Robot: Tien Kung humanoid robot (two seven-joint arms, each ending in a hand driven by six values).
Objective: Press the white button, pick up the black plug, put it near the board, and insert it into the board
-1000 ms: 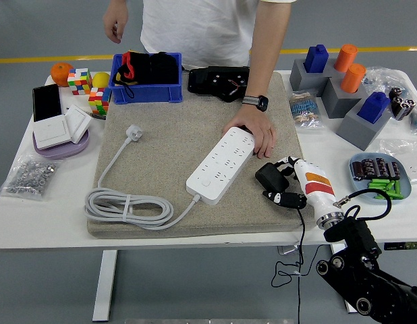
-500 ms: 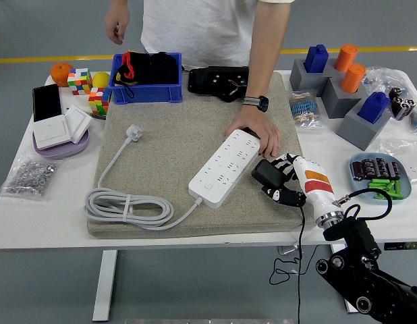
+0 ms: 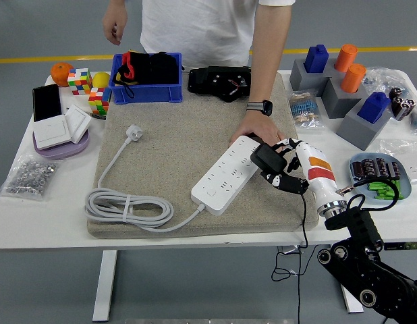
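Fingers (image 3: 281, 181) of the right hand (image 3: 284, 169) are clenched around the black plug (image 3: 265, 158), which has risen and moved in over the last second until it sits just beside the right edge of the power strip (image 3: 225, 174). The strip itself has slid slightly rightward on the mat (image 3: 161, 135), and the person's hand (image 3: 257, 128) now steadies its far end. Carrying the plug to the strip looks finished; lining its prongs up over a socket is likely next. No left hand shows.
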